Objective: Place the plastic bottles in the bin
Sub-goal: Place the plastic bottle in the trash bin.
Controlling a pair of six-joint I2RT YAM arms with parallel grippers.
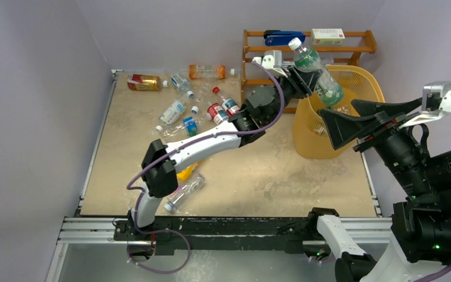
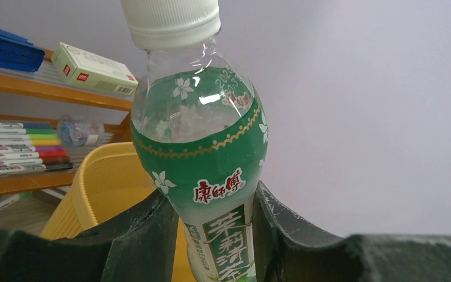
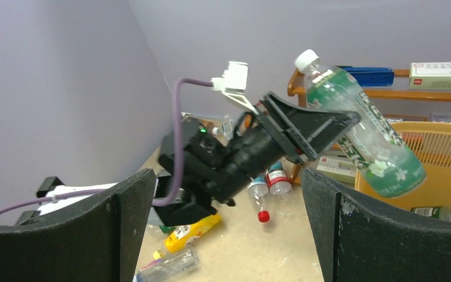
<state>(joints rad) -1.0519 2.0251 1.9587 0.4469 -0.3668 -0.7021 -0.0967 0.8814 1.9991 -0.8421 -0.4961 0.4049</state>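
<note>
Gripping 1 green-labelled bottle [image 1: 317, 73] in the left end effector [image 1: 305, 79], jaws pinched narrow around its midsection. Hanging just above the bin [image 1: 367, 79] at its left rim, long axis tilted, white cap up and away, base toward the mouth. Right end effector [image 1: 352, 117] spread wide, empty, beside the bin. Counted: 1 held, about 9 loose bottles [image 1: 172, 110] on the bench [image 1: 241, 170], 1 bin.

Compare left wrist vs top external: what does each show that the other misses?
Left wrist only: the coloured pens on the rack, and the label print on the green bottle. Top external only: the loose bottles on the table and the open right gripper. Both: the left gripper shut on the green bottle, the bin, the blue stapler and the white box.
</note>
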